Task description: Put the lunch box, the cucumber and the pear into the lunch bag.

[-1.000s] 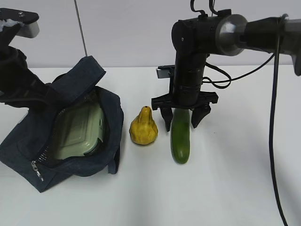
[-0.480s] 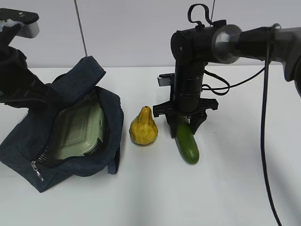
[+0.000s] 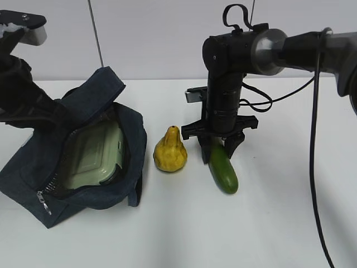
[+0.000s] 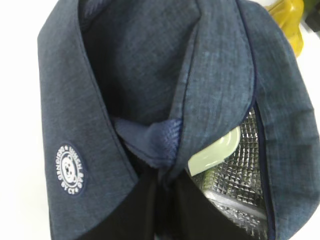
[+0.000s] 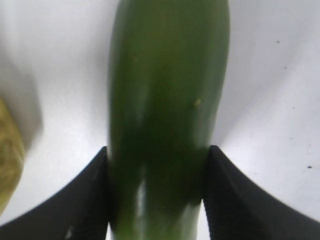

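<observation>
A: Position of the cucumber (image 3: 222, 170) to be noted.

B: It is seen lying on the white surface (image 3: 268, 223), just right of the pear (image 3: 170, 151), its near end angled toward the camera. Its far end is straddled by the right pincer (image 3: 217, 146); in the right wrist view both black fingers (image 5: 75, 210) are pressed flat against its sides, so it is taken as clenched on the cucumber, not yet lifted.

A: And the left pincer?

B: Visible at the bag's edge. It is judged closed on the fabric of the lunch bag (image 3: 95, 190), whose mouth is held open. The lunch box (image 3: 95, 153) is already seen inside against the silvery lining.

A: Handling of the cucumber?

B: A stiff, smooth, fairly light body is expected. The skin looks glossy, so slipping or pivoting is judged possible, since the hold is taken near one end and not at the middle. Sag of the free end should be allowed for when it is carried to the bag.

A: The pear?

B: Upright and untouched. A hold across its wide base is advised.
</observation>
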Controlling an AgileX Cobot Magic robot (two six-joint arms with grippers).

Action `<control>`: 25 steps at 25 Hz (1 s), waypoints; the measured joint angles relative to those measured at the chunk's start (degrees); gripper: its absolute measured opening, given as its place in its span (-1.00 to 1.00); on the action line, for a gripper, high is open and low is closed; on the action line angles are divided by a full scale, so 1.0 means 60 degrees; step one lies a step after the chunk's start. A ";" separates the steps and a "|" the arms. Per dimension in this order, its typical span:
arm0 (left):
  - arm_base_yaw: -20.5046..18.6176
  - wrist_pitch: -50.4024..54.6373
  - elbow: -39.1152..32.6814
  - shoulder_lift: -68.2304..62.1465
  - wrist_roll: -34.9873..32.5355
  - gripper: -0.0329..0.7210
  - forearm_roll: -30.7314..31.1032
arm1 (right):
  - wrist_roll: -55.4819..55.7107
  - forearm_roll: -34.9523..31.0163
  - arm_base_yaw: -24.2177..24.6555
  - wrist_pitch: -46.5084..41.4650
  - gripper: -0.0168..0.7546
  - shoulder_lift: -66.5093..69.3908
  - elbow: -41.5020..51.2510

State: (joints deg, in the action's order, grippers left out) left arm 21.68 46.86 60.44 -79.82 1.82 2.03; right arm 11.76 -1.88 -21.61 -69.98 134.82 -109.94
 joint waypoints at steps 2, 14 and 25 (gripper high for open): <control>0.0000 0.0003 0.0000 0.0000 0.0000 -0.91 0.0000 | -0.0024 0.0017 0.0017 0.0000 0.01 -0.0056 0.0000; 0.0000 0.0011 0.0000 0.0000 0.0000 -0.91 0.0000 | -0.0152 0.0729 0.0017 0.0000 0.01 -0.1908 0.0000; 0.0000 0.0011 0.0000 0.0000 0.0004 -0.91 -0.0008 | -0.0943 -0.1241 0.0017 -0.0134 0.01 -0.3481 0.0000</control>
State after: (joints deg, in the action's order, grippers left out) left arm 21.68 46.93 60.44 -79.82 1.84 1.98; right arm 6.11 -9.33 -21.50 -70.78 113.93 -109.94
